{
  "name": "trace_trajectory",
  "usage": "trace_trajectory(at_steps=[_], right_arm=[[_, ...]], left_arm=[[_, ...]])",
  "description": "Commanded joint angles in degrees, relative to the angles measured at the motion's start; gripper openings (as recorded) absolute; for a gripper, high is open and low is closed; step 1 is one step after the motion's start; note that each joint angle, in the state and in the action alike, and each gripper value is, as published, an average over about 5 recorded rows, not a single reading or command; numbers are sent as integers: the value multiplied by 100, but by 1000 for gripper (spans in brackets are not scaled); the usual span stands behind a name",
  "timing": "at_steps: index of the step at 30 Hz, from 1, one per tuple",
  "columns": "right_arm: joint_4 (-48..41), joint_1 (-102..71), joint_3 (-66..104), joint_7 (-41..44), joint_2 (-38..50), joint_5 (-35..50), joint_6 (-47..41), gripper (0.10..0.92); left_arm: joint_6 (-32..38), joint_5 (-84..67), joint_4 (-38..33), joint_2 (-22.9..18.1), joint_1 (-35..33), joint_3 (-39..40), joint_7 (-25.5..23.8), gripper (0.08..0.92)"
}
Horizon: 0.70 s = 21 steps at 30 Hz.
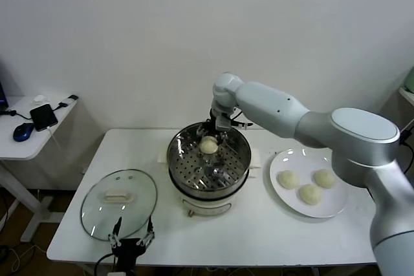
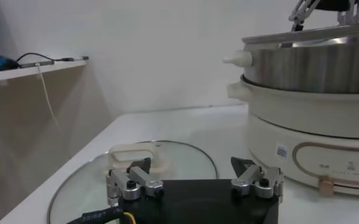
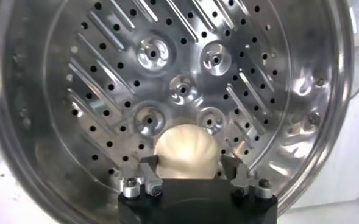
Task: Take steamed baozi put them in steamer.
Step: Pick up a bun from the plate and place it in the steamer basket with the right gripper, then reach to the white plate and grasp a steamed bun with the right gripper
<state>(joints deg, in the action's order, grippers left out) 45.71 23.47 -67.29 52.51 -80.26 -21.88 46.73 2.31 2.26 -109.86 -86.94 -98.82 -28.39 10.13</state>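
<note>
The steamer (image 1: 176, 159), a shiny perforated steel basket on a cream pot body, stands mid-table. It also shows in the right wrist view (image 3: 75, 91) and the left wrist view (image 2: 307, 61). My right gripper (image 1: 213, 135) reaches into its far side, open around one pale baozi (image 1: 208, 145), which sits between the fingers just over the perforated floor (image 3: 185, 149). Three more baozi (image 1: 310, 193) lie on a white plate (image 1: 299, 161) to the right. My left gripper (image 1: 132, 236) is open and empty at the table's front edge.
A round glass lid (image 1: 97, 214) with a cream handle (image 1: 118, 195) lies flat at the front left, just beyond the left gripper (image 2: 194, 170). A side table (image 1: 26, 143) with a phone and a mouse stands at the far left.
</note>
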Motion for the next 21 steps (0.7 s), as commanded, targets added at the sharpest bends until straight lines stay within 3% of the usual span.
trace_trajectory(at_steps=[1, 7, 13, 17, 21], right_arm=[[-100, 140, -84, 99, -31, 448, 130, 818], [410, 1308, -857, 1307, 484, 2750, -208, 823], [937, 2862, -2486, 1933, 1520, 5526, -1882, 823], [1268, 3323, -3339, 1739, 2504, 5639, -3131, 823], [1853, 3429, -4132, 1308, 3417, 5466, -3777, 823]], left_arm=[[-12, -5, -6, -7, 8, -4, 7, 823], [-8, 15, 11, -24, 4, 36, -2, 823], [-12, 26, -62, -42, -17, 75, -11, 823], [3, 11, -92, -36, -24, 51, -5, 823], [23, -4, -97, -30, -7, 22, 5, 823]])
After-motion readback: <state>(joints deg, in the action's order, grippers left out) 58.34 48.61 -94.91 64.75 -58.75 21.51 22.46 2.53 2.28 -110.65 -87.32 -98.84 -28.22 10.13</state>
